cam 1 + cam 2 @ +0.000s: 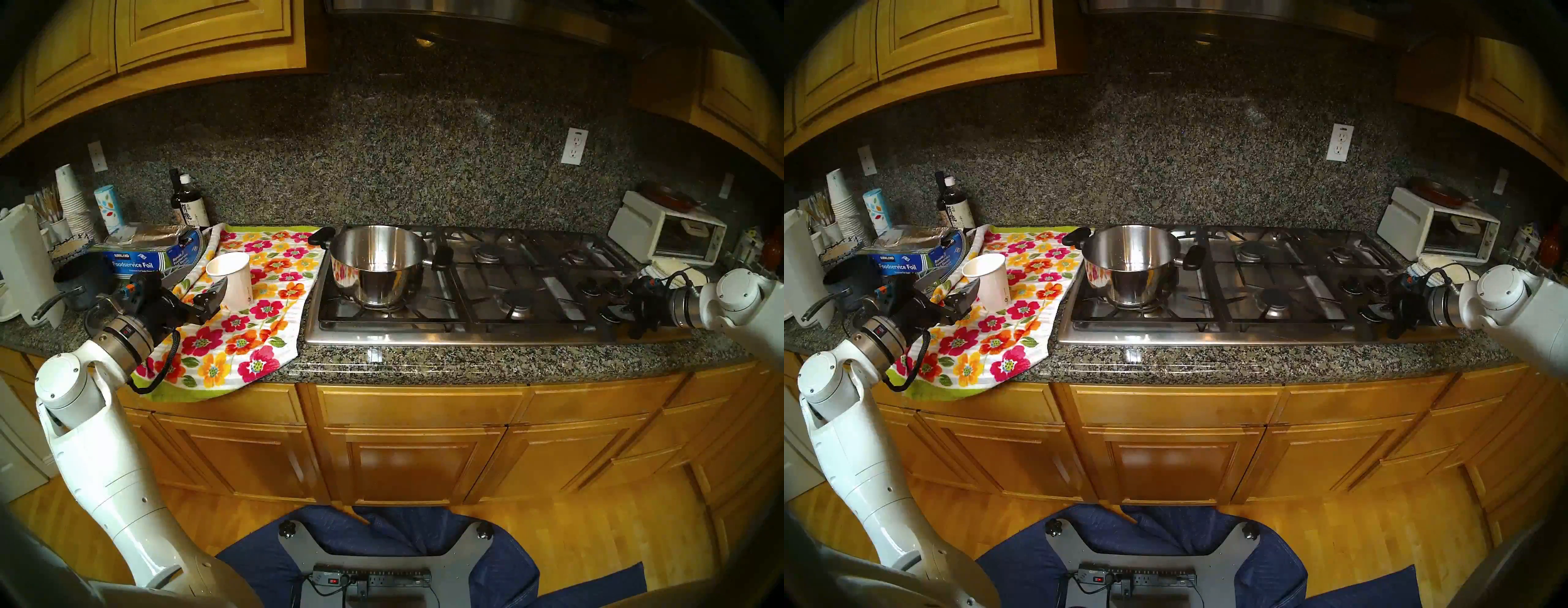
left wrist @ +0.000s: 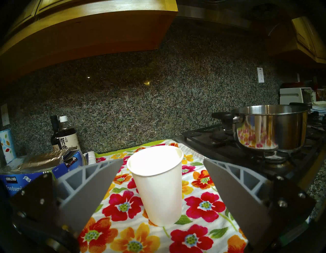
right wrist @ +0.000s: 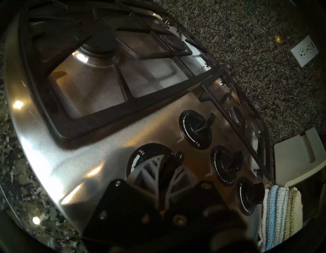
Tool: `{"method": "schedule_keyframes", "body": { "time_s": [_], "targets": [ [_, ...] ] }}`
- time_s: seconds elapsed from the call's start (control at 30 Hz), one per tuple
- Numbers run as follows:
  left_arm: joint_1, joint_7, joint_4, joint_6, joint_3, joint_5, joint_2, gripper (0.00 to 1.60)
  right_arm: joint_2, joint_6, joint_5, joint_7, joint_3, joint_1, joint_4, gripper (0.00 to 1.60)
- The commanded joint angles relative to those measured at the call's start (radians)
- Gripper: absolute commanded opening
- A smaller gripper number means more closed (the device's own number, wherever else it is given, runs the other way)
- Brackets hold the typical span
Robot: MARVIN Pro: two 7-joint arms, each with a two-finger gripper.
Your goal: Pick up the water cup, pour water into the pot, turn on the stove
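The white paper water cup (image 1: 231, 278) stands upright on a flowered towel (image 1: 254, 322), left of the stove (image 1: 488, 293). My left gripper (image 1: 212, 299) is open and level with the cup. In the left wrist view the cup (image 2: 157, 185) stands between the two grey fingers (image 2: 98, 180), and no contact shows. The steel pot (image 1: 377, 265) with black handles sits on the stove's front left burner. My right gripper (image 3: 169, 164) is shut on the nearest black knob (image 3: 141, 155) at the stove's right end. I cannot tell whether the cup or the pot holds water.
A blue foil box (image 1: 140, 259), a dark saucepan (image 1: 80, 280), a stack of cups (image 1: 74, 199) and bottles (image 1: 189, 204) crowd the counter behind my left gripper. A white toaster oven (image 1: 666, 231) and folded cloths (image 3: 280, 212) lie right of the knobs (image 3: 195, 129).
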State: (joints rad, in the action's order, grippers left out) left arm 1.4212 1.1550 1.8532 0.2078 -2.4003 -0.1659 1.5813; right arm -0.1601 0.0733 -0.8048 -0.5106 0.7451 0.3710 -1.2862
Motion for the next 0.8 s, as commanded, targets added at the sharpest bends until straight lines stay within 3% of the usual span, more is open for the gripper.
{"method": "schedule_keyframes", "body": {
  "time_s": [0.0,0.77],
  "targets": [
    [-0.026,0.001,0.025,-0.002,0.002,0.016,-0.005,1.6,-0.056,0.099,0.015,-0.054,-0.004,-0.006,-0.06,0.0],
    [-0.026,0.001,0.025,-0.002,0.002,0.016,-0.005,1.6,-0.09,0.235,0.084,-0.048,-0.001,-0.037,0.01,0.0]
  ]
}}
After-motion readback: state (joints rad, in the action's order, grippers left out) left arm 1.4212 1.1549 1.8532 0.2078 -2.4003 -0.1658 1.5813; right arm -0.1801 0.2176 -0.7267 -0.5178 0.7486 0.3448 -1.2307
